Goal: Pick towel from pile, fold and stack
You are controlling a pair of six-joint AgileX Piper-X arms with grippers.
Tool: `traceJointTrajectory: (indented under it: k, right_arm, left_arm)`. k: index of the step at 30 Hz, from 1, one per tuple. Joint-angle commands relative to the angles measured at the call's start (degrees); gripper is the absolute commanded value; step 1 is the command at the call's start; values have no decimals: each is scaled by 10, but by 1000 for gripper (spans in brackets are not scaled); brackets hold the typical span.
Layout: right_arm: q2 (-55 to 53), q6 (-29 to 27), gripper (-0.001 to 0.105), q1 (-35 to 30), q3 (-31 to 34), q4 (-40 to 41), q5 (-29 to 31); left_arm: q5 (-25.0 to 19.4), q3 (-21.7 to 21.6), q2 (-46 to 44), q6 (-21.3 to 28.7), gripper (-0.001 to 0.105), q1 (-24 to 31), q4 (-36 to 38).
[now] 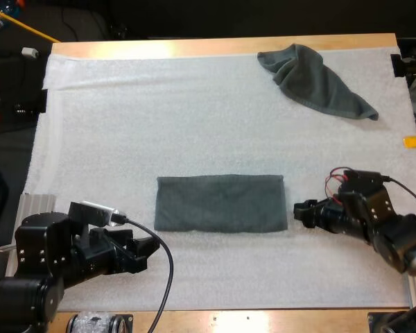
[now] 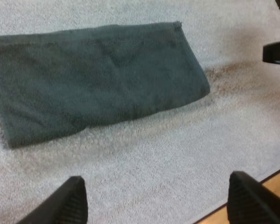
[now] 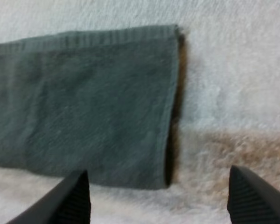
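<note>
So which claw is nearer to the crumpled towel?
Right. The right claw is on the right side of the mat, as the crumpled towel is; the left claw is at the near left corner of the folded towel, farther away.

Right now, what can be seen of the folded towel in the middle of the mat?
The folded towel is dark grey-green, soft terry-like cloth, folded into a flat, long rectangle with a stitched hem along one edge. It lies on the white mat, front centre, long side running left to right. Only the mat touches it: the left hand stands open off its near left corner, the right hand open just beside its right end, both clear of the cloth.
</note>
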Motion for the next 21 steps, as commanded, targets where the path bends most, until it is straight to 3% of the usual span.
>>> traceJointTrajectory:
  k: [1, 10, 21]
  right_arm:
    - [17, -12, 61, -14, -5, 2, -2]
    - [145, -14, 61, -77, -7, -65, -161]
    - [265, 41, 61, -84, -7, -129, -257]
  left_arm:
    - [-1, -3, -3, -1, 61, 1, 6]
    - [-1, -3, -3, -1, 61, 1, 19]
    - [-1, -3, -3, -1, 61, 1, 29]
